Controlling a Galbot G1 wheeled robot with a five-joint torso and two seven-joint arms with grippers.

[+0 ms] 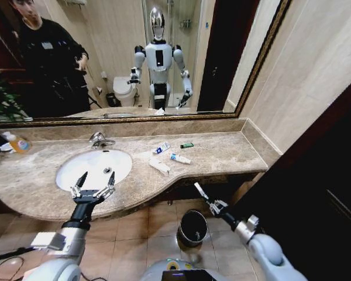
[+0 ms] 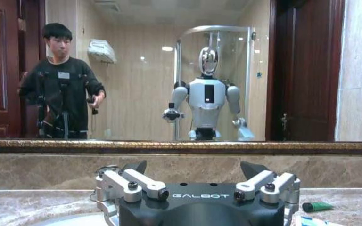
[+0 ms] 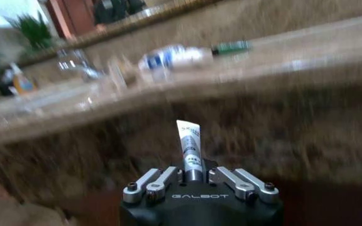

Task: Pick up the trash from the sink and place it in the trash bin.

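Right tool point(image 1: 213, 205) grips a white tube point(image 1: 200, 191), apparently above the bin point(image 1: 193, 227); left tool point(image 1: 93, 186) spread.

The word "GALBOT" stood in pale letters on the black housing of the left gripper point(image 2: 197, 181), seen in the left wrist view, and the same word stood on the black housing of the right gripper point(image 3: 193, 175) in the right wrist view. The small white tube with dark print point(image 3: 189, 148) clamped between the right gripper's fingers bore lettering too blurred to read. No other writing could be read.
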